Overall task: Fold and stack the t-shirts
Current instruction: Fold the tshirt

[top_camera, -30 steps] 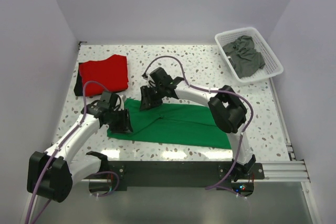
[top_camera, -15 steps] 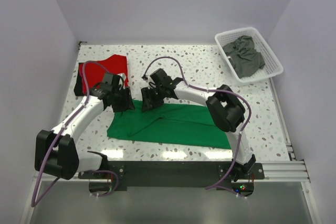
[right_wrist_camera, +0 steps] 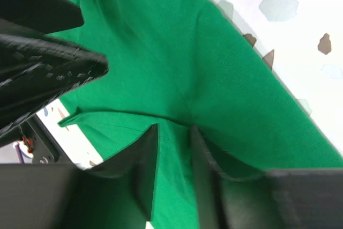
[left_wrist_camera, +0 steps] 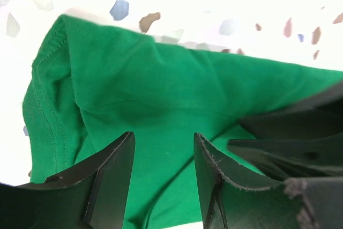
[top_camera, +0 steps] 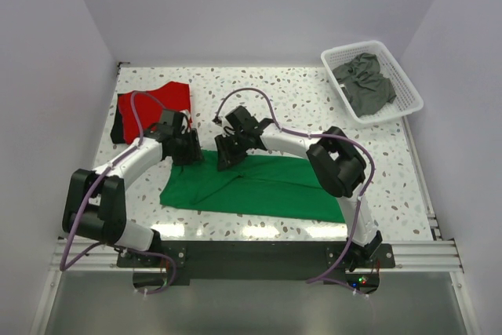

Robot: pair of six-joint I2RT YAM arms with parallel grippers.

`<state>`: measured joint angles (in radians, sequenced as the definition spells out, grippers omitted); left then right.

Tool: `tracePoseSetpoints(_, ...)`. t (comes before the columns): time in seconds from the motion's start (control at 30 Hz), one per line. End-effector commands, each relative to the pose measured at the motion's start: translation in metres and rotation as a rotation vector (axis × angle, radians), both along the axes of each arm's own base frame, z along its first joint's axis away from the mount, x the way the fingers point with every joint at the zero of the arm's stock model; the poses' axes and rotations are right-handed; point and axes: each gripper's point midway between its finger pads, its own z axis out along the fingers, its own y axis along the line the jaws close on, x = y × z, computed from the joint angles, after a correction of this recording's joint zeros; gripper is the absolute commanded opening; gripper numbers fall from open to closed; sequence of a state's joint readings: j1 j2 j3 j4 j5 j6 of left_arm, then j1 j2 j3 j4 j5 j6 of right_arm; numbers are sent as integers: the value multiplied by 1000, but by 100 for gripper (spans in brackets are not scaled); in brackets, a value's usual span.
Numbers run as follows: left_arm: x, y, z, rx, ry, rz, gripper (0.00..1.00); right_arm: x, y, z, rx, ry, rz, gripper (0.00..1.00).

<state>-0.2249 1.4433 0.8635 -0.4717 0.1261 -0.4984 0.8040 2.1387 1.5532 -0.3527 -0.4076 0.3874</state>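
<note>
The left end effector (left_wrist_camera: 163,138) is half open over the bright green cloth t-shirt (left_wrist_camera: 161,89). The right end effector (right_wrist_camera: 174,130) is open only a little.

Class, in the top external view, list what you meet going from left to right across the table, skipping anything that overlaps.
red t-shirt → left gripper → right gripper → white basket holding dark grey t-shirts

You've got 1 green t-shirt (top_camera: 259,186), 1 red t-shirt (top_camera: 153,106), 1 white basket (top_camera: 409,88) of dark grey shirts (top_camera: 365,84) (can't count those), and 2 arms: left arm (top_camera: 133,162), right arm (top_camera: 292,140).
</note>
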Motion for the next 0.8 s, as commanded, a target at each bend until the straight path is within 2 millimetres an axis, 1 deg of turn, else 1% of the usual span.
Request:
tracePoseSetpoints(0.0,7,2,-8,-6,-14,23,53,-5,-5,-2,-11,3,24,30)
tracePoseSetpoints(0.03,6,4,-12,-1,-6,26,53,-6,-4,-1,-8,4,28,27)
tracePoseSetpoints(0.07,6,5,-14,0,-3,29,53,-7,-5,-2,-8,7,28,20)
tracePoseSetpoints(0.2,0,9,-25,10,25,37,53,-10,-3,5,14,3,38,9)
tracePoseSetpoints(0.23,-3,10,-29,13,38,37,53,-10,-3,13,30,-5,42,7)
tracePoseSetpoints(0.3,-5,12,-35,18,54,42,53,-13,-3,17,43,-8,47,5)
tracePoseSetpoints(0.33,-7,13,-38,19,62,44,53,-14,-3,24,56,-12,54,4)
tracePoseSetpoints(0.37,-8,14,-41,22,68,46,53,-18,-5,24,56,-6,57,4)
tracePoseSetpoints(0.47,-11,16,-49,31,86,48,53,-26,-10,31,72,-1,73,4)
tracePoseSetpoints(0.6,-14,17,-55,37,103,47,53,-38,-20,33,66,12,90,7)
tracePoseSetpoints(0.67,-14,18,-56,39,106,50,53,-44,-25,31,61,26,99,12)
tracePoseSetpoints(0.73,-14,18,-57,41,107,49,53,-49,-27,35,69,33,112,17)
tracePoseSetpoints(0.77,-15,19,-58,44,111,50,53,-53,-30,34,66,43,117,22)
